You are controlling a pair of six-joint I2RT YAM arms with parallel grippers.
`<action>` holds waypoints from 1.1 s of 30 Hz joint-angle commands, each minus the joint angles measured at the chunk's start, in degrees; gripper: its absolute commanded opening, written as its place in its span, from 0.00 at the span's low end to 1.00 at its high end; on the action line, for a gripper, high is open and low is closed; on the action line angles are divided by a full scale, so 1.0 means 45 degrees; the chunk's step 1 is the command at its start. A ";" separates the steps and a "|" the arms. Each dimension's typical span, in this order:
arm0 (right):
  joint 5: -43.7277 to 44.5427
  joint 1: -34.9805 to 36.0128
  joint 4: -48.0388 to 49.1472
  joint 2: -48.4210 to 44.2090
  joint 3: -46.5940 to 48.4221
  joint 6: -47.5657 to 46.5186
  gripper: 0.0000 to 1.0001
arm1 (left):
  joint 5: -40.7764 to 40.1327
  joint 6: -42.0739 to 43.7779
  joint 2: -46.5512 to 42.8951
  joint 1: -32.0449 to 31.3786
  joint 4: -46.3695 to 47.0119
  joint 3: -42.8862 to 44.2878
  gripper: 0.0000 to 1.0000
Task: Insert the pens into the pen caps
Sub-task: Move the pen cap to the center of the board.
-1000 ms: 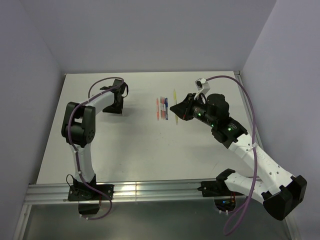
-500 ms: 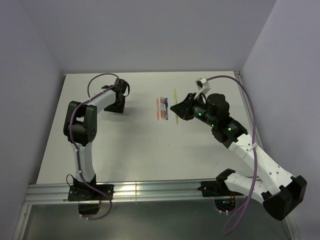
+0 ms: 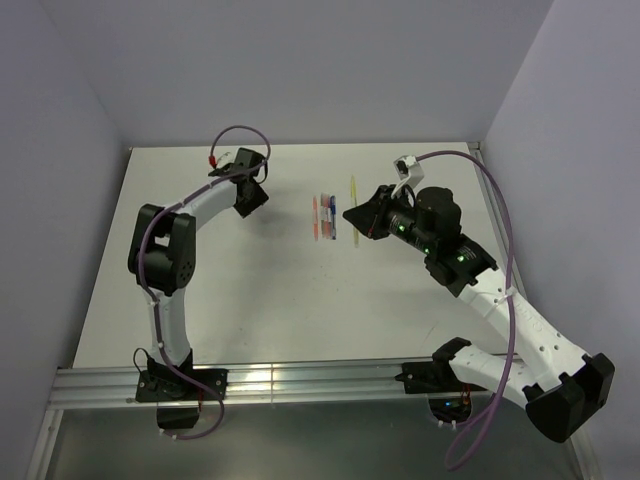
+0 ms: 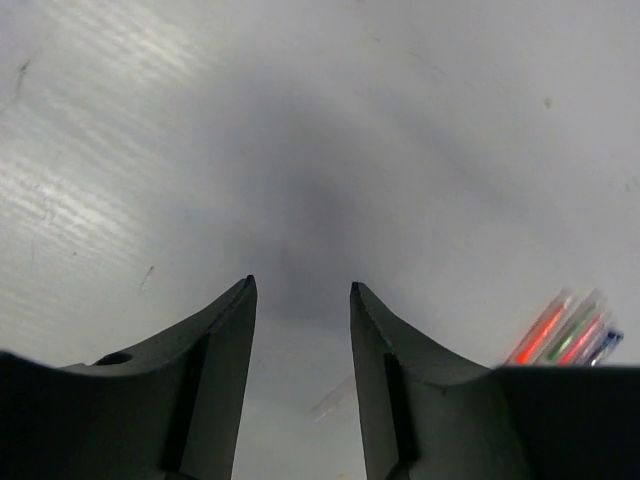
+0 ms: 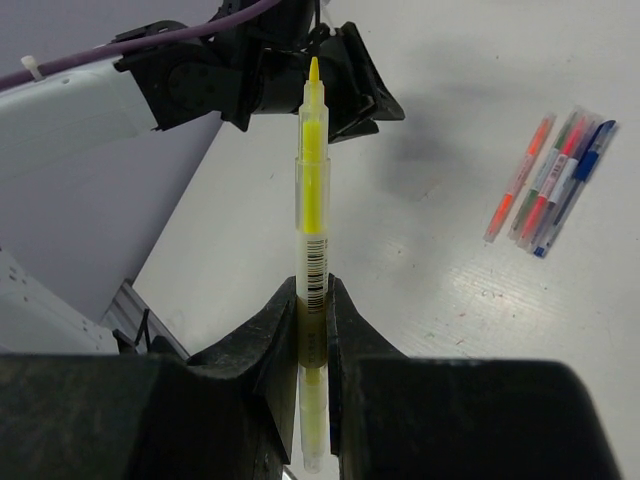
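Observation:
My right gripper (image 5: pixel 312 285) is shut on a yellow pen (image 5: pixel 311 170), which stands upright between the jaws with its bare tip pointing away. In the top view this gripper (image 3: pixel 356 219) hovers just right of a row of several pens (image 3: pixel 325 215) lying side by side on the table; the same pens (image 5: pixel 550 185) are orange, red, pink and blue. My left gripper (image 3: pixel 252 196) hangs over the table left of the row, its jaws (image 4: pixel 300 285) open with nothing between them. The pens (image 4: pixel 565 335) show at its lower right. I can make out no separate pen caps.
The white table (image 3: pixel 250 300) is walled in on the left, back and right. A metal rail (image 3: pixel 300 385) runs along the near edge by the arm bases. A faint pale streak (image 4: pixel 338 398) lies on the table under the left fingers.
The left wrist has risen and swung a little right and back, towards the pens, with its cable looping higher. Its jaws have narrowed slightly. The right arm and yellow pen have not moved.

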 commanded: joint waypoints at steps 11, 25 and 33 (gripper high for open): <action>0.0357 -0.0172 0.0075 -0.0244 0.0178 -0.0304 0.00 | 0.2057 0.6076 -0.0438 -0.1719 0.0994 0.0418 0.54; 0.0474 -0.0172 -0.0022 -0.0147 0.0197 -0.0363 0.00 | 0.2350 0.7269 0.0599 -0.2110 0.0075 0.0868 0.52; 0.0494 -0.0172 -0.0003 -0.0166 0.0139 -0.0363 0.00 | 0.2155 0.6957 0.0794 -0.2149 -0.0198 0.0809 0.48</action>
